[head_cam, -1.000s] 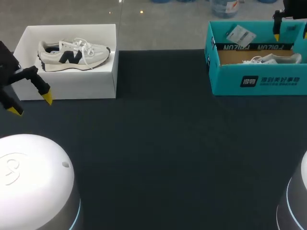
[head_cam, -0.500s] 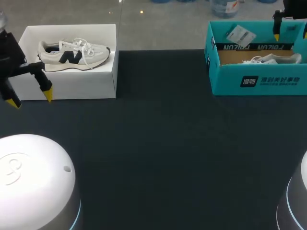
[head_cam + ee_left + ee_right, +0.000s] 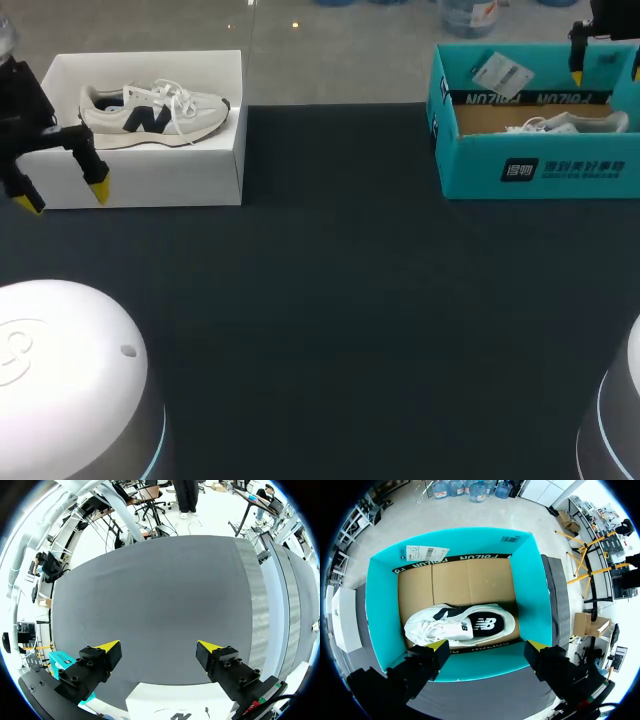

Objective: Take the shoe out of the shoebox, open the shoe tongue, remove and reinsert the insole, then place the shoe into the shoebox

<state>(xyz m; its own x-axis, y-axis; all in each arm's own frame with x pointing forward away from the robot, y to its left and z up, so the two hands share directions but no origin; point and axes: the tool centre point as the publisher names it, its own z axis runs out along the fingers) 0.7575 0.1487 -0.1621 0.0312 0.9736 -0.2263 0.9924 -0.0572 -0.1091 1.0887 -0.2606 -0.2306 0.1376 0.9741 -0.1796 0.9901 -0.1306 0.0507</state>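
Note:
A teal shoebox (image 3: 530,170) stands open at the far right with a white sneaker (image 3: 560,123) standing upright inside. In the right wrist view this sneaker (image 3: 460,625) lies on the cardboard floor of the teal shoebox (image 3: 382,615), just ahead of my right gripper (image 3: 488,645), which hangs open above the near wall. In the head view my right gripper (image 3: 606,72) is over the box's far right end. My left gripper (image 3: 63,197) stands open in front of a white box (image 3: 150,175) at the far left, holding nothing. In the left wrist view my left gripper (image 3: 159,647) shows open over the dark table.
A second white-and-navy sneaker (image 3: 150,115) rests on or in the white box; I cannot tell which. A paper tag (image 3: 498,72) lies on the teal box's back flap. Dark table cloth (image 3: 340,300) covers the wide middle. The two arm bases fill the near corners.
My left gripper has moved away from me and slightly right, up to the white box's front wall. The right arm, both shoes and both boxes have stayed still.

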